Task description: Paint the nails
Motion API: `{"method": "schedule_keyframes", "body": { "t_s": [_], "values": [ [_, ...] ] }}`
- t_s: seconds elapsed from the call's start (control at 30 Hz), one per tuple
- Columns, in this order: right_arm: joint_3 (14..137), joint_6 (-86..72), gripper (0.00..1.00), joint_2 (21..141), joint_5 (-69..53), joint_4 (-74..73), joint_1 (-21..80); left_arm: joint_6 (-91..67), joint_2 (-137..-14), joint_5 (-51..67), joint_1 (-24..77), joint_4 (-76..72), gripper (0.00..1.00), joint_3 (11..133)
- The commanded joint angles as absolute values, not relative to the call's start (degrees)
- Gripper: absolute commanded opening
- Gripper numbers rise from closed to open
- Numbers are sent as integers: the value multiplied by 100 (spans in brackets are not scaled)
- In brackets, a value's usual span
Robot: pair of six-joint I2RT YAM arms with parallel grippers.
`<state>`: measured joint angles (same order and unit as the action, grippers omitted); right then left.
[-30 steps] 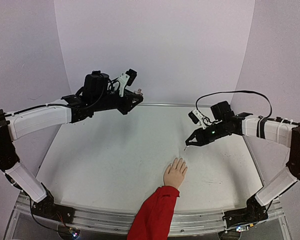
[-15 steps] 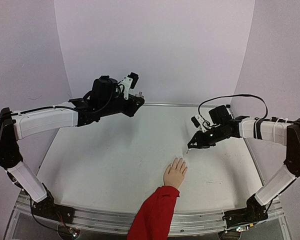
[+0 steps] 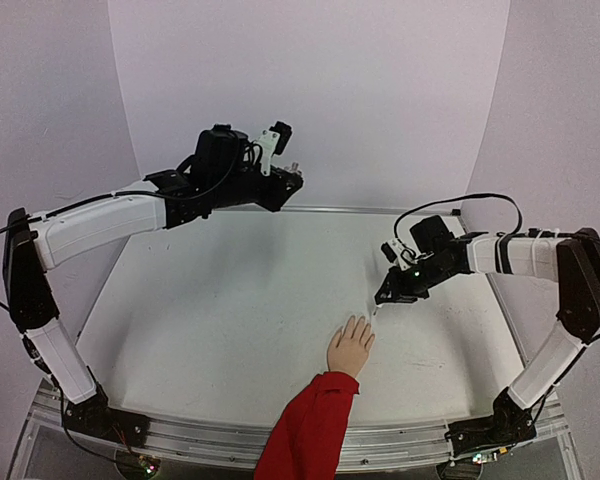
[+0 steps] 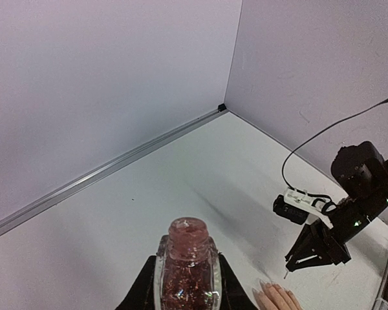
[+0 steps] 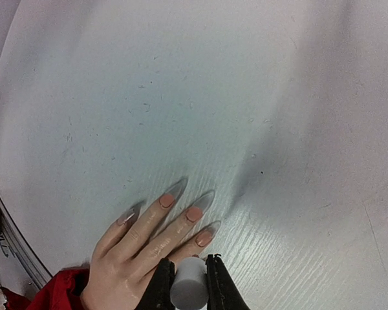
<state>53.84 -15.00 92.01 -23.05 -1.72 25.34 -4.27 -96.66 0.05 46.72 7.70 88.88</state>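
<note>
The mannequin hand [image 3: 351,347] with a red sleeve [image 3: 310,430] lies palm down at the table's front middle. In the right wrist view its long nails [image 5: 194,213] point up-right; three show pink-orange colour, and the one at far left [image 5: 126,216] looks pale. My right gripper [image 3: 387,296] is shut on a grey brush cap [image 5: 189,284], just above the fingertips; the brush tip is hidden under the cap. My left gripper [image 3: 290,182] is shut on a pink glittery polish bottle [image 4: 186,248], held open-topped high over the table's back.
White walls enclose the table on three sides, with a metal rail [image 3: 340,209] along the back edge. The right arm's black cable [image 3: 460,200] loops above its wrist. Bare table surface [image 3: 220,310] lies left of the hand.
My left arm has carried the bottle up and to the right. My right gripper has moved down and left, closer to the hand's fingertips.
</note>
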Motion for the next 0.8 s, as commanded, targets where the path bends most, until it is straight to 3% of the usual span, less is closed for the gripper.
{"method": "schedule_keyframes", "body": {
  "t_s": [0.0,0.77],
  "values": [
    [5773,-1547,0,9524,-2502,-289,2601,-174,-9895,256,4634,934,0,9384],
    [6093,-1532,0,9933,-2153,-816,2768,-223,-10159,477,4465,958,0,9575]
  ]
}}
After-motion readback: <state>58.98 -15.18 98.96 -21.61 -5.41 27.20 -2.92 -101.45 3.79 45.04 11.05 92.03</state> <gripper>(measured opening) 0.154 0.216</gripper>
